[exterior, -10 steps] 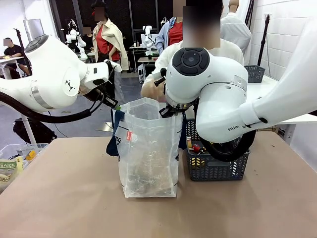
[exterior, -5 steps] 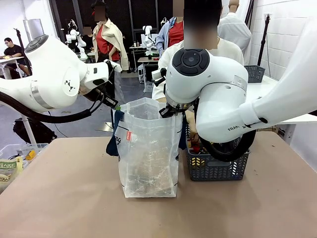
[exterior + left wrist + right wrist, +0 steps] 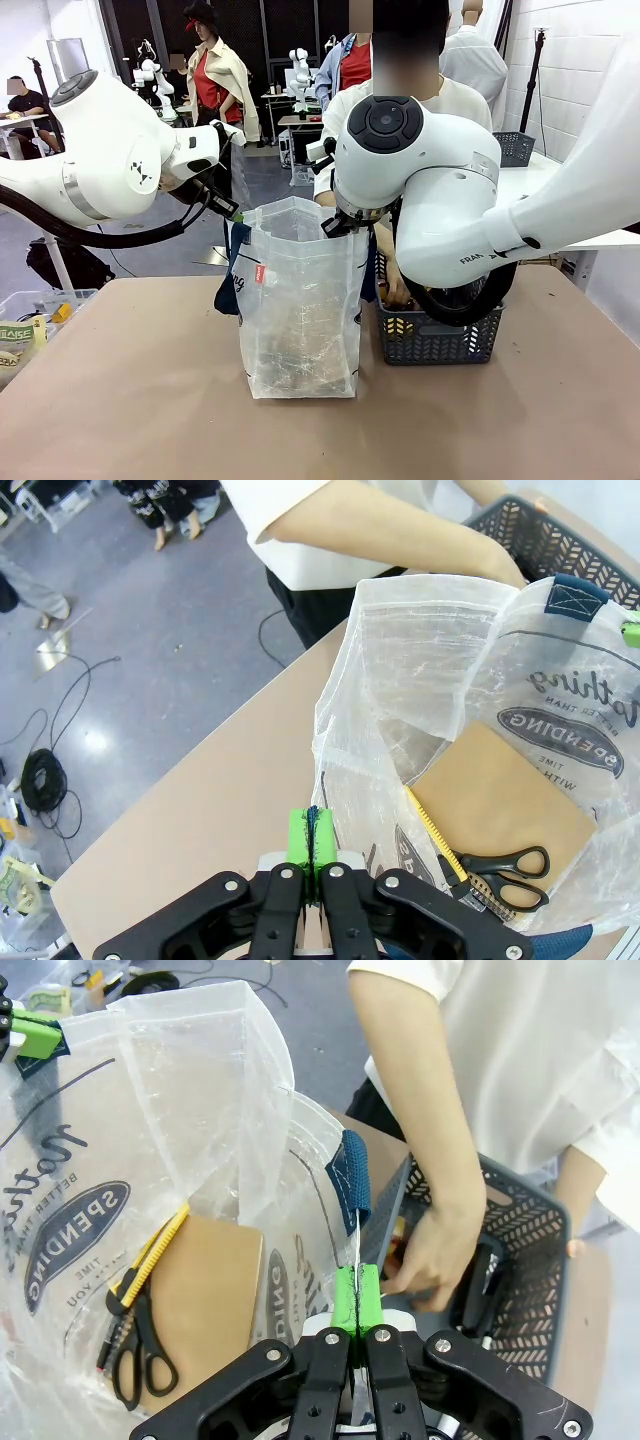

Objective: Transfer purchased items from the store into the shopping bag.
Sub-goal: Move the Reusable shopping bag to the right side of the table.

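Worktop [image 3: 120, 400] brown across lower frame, grey floor [image 3: 150, 630] beyond; left claw [image 3: 312, 840] and right claw [image 3: 356, 1295] pinch the shopping bag [image 3: 300, 300].

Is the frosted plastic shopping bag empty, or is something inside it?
Not empty. In the translucent frosted-plastic shopping bag lie black-handled scissors and a thin yellow tool.

Bright even indoor light, sharp, wide-angle wrist distortion

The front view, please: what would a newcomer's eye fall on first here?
The tall frosted shopping bag mid-table, its mouth held open by the left gripper and the right gripper, each shut on the rim. Black scissors lie inside, and beside the bag the person's hand reaches into the grey basket.
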Tool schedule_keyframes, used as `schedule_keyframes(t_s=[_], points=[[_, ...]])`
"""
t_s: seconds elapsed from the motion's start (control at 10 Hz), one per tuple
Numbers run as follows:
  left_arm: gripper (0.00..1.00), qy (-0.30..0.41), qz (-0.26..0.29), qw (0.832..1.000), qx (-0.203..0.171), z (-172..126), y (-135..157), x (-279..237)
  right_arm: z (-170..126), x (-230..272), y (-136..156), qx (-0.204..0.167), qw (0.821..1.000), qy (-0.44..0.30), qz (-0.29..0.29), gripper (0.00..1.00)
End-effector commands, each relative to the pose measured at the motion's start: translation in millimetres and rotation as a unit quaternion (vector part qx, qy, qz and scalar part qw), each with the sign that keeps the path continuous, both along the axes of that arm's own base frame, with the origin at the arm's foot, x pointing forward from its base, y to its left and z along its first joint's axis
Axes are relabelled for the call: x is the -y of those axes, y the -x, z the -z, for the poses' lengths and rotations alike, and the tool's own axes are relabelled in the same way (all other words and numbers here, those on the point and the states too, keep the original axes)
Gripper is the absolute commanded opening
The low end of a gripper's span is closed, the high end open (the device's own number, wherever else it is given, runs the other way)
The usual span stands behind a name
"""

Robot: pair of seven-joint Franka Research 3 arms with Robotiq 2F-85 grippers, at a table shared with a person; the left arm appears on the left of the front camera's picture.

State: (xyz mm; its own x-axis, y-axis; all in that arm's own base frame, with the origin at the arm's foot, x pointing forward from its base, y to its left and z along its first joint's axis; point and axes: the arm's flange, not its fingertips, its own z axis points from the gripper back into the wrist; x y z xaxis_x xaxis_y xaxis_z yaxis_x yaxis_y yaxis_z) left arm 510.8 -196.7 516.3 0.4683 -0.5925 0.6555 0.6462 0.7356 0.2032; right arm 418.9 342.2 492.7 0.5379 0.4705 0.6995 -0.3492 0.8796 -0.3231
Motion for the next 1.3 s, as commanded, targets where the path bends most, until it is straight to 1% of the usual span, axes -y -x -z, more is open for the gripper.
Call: schedule_keyframes(t_s=[0.0, 1.2], points=[[0.00, 0.000, 0.000, 1.000, -0.001, -2.8, -2.7, 1.6, -3.9, 0.9, 0.4, -0.007, 1.000, -0.005, 0.000, 0.00], [0.00, 0.000, 0.000, 1.000, -0.001, -2.8, -2.7, 1.6, -3.9, 0.9, 0.4, -0.007, 1.000, -0.005, 0.000, 0.00]])
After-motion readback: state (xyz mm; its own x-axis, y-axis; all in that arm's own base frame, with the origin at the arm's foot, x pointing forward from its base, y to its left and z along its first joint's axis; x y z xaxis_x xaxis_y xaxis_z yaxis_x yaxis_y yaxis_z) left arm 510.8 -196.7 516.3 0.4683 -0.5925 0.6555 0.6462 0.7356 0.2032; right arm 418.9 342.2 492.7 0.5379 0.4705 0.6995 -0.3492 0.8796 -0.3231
